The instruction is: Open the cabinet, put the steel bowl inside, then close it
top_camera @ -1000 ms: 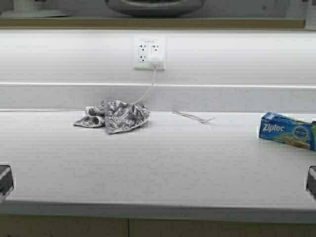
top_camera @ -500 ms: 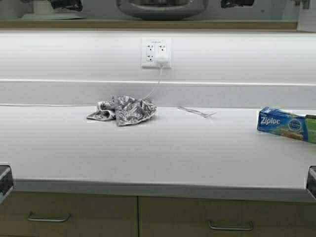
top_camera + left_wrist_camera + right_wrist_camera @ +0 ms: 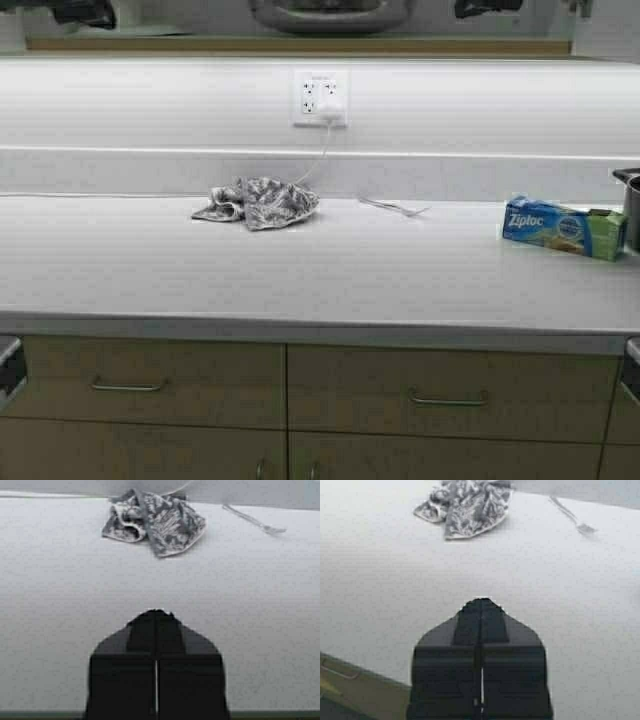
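Note:
The steel bowl point(image 3: 330, 12) shows as a shiny rounded shape at the top edge of the high view, resting above the tan bottom edge of the cabinet point(image 3: 300, 45). The base cabinet drawers and handles are in view. My left gripper point(image 3: 156, 612) is shut and empty, held high, at the top edge of the high view. My right gripper point(image 3: 481, 601) is also shut and empty, over the counter's front edge. A dark bit of each arm shows at the lower corners of the high view.
A grey patterned towel point(image 3: 262, 200) and a fork point(image 3: 395, 207) lie at the back of the counter under an outlet point(image 3: 320, 97). A blue Ziploc box point(image 3: 555, 225) and a dark pot point(image 3: 630, 205) are at the right. Base cabinets with drawer fronts point(image 3: 290, 385) are below.
The robot has backed away from the counter. The whole scene has shifted up and shrunk, and the base cabinet drawer fronts have come into view. Both grippers stay shut.

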